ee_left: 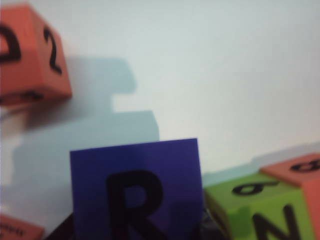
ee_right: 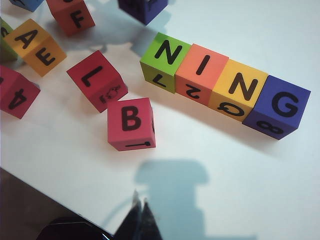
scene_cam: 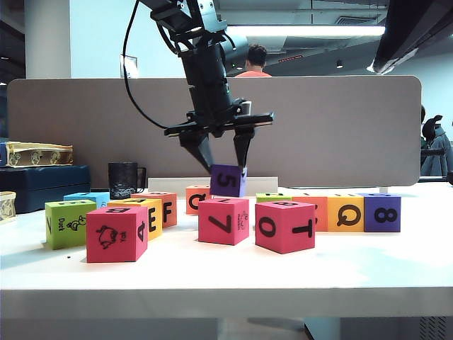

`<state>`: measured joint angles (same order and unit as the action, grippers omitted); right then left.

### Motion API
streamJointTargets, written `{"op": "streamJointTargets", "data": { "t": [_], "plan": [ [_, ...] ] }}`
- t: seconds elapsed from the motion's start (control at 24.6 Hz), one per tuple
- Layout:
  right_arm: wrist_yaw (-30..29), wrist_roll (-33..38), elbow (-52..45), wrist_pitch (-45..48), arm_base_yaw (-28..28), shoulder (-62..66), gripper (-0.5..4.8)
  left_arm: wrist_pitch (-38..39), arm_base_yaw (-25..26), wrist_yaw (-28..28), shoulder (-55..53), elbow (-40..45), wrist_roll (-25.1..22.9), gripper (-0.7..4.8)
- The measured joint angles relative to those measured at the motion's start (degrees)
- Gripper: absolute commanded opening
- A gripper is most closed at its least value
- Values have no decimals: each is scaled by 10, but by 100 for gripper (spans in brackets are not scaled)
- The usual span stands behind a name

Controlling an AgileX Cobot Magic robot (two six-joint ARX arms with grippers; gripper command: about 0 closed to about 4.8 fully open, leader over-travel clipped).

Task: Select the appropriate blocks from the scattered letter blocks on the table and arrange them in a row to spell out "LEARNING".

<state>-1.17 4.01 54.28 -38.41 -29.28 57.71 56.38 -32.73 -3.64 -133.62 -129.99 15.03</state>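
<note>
Purple "R" block fills the left wrist camera's foreground

A purple block (ee_left: pixel 135 187) showing a black R sits closest to the lens above the white table (ee_left: pixel 220 75). Beside it is a green block (ee_left: pixel 260 210) marked N, with an orange block (ee_left: pixel 297 167) next to that; another orange block (ee_left: pixel 30 52) marked 2 lies apart.

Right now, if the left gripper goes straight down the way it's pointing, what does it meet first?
The left gripper points down, holding the purple block above the table. Straight below looks like bare tabletop, left of the green N block, so the block's underside would likely land first. Depth is uncertain.
</note>
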Motion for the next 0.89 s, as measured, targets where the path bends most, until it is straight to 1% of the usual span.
{"op": "streamJointTargets", "data": {
  "t": [0.08,0.16,0.2,0.45,0.69,0.89],
  "plan": [
    [0,0,0,0,0,0,-2,29,0,0,-2,0,2,236],
    [0,0,0,0,0,0,-2,51,-1,1,-2,0,24,236],
    [0,0,0,0,0,0,-2,59,-1,11,-2,0,31,236],
    [0,0,0,0,0,0,-2,75,-6,35,-2,0,53,236],
    [0,0,0,0,0,0,-2,95,-19,37,-13,2,75,236],
    [0,0,0,0,0,0,-2,106,-19,39,-23,2,78,236]
  ]
}}
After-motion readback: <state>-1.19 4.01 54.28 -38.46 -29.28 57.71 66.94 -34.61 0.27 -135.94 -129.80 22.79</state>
